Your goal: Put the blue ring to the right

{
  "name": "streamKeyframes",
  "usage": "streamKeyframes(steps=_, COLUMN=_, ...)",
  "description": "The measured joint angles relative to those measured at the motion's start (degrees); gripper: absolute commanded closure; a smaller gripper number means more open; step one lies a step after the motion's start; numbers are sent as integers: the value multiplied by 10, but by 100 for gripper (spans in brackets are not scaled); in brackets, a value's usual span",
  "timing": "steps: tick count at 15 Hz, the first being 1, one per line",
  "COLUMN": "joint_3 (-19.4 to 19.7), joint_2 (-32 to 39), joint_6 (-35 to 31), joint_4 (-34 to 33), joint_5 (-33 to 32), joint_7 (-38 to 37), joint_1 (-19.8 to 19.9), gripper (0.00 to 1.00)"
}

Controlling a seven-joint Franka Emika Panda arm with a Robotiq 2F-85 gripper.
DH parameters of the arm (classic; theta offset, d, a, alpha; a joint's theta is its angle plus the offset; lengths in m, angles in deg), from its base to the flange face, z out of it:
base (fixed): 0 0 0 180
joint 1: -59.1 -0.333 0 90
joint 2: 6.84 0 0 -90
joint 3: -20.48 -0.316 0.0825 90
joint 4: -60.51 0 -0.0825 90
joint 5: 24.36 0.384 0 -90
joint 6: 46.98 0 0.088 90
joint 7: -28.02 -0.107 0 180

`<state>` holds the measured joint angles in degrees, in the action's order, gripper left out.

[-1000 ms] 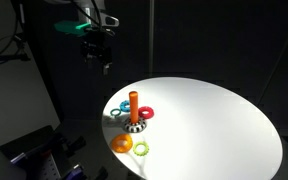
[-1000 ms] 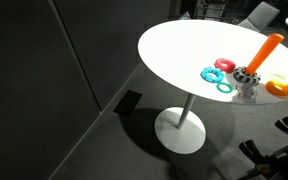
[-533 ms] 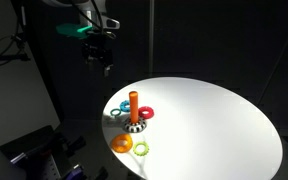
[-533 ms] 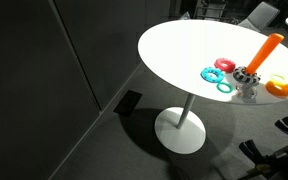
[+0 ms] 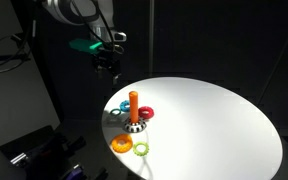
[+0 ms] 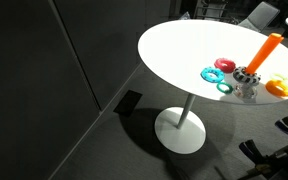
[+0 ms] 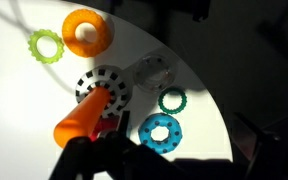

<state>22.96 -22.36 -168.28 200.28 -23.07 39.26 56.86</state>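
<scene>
I've moved the gripper [image 5: 108, 64] rightward and lower. The blue ring [image 7: 161, 132] sits lower centre in wrist view; the gripper is open

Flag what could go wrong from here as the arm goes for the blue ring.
The blue ring lies close to the orange peg and a green ring. The gripper, hanging above the edge of the table, could knock either while descending. The ring lies flat on the table, so the jaws might slip off it or scrape the surface.
</scene>
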Motion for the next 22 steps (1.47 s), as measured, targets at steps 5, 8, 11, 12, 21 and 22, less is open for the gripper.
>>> streamKeyframes(steps=5, joint_3=-7, joint_2=62, joint_6=-63, joint_4=-6, joint_5=0, joint_7=0, joint_1=0, gripper=0)
streamKeyframes(steps=8, joint_3=-13, joint_2=105, joint_6=-95, joint_4=-18, joint_5=0, joint_7=-1, joint_1=0, gripper=0)
streamKeyframes(steps=11, joint_3=-17, joint_2=151, joint_6=-119, joint_4=-39, joint_5=0, joint_7=-2, joint_1=0, gripper=0)
streamKeyframes(steps=12, joint_3=-17, joint_2=166, joint_6=-125, joint_4=-49, joint_5=0, joint_7=-2, joint_1=0, gripper=0)
streamKeyframes(steps=21, joint_3=-18, joint_2=251, joint_6=-141, joint_4=-116, joint_5=1, joint_7=-7, joint_1=5, gripper=0)
streamKeyframes(steps=22, joint_3=-18, joint_2=251, joint_6=-141, joint_4=-116, joint_5=1, joint_7=-7, joint_1=5, gripper=0)
